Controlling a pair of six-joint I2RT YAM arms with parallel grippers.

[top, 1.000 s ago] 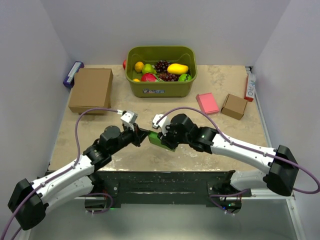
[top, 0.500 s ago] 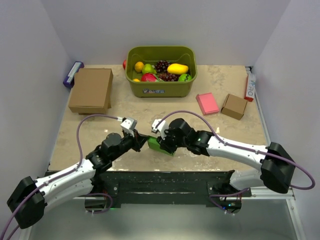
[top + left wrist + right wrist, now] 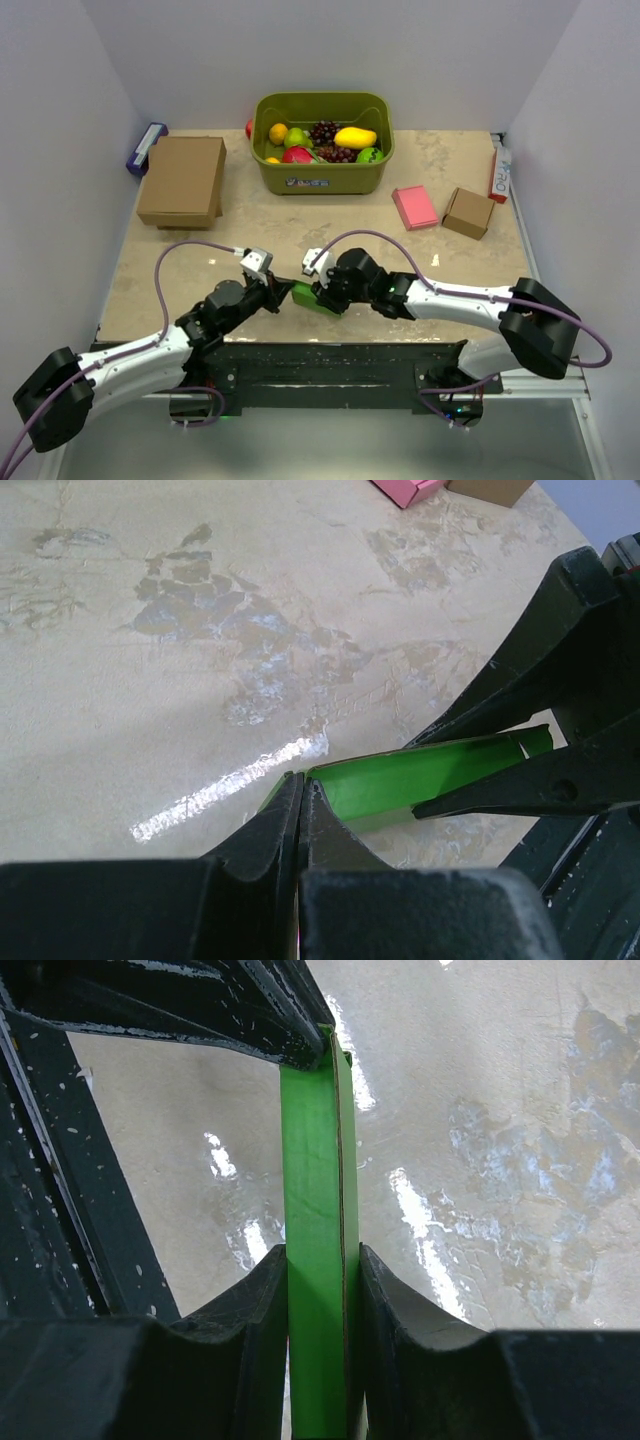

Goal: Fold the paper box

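Gripping bright green paper box (image 3: 312,1160) edge-on between both fingers: right claw (image 3: 320,1260). Box sticks out ahead of it toward left claw (image 3: 300,780), fingers pressed together, tips touching box's far end.

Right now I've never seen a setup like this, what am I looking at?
Two robot arms are bolted at the near edge of a table. One picture looks down from above and behind them; the other two are close-ups from a camera on each wrist. The right gripper pinches a bright green paper box, and the left gripper's closed fingertips touch its end. Farther back sit an olive bin of fruit, a large brown cardboard box, a small brown cardboard box and a pink flat box.
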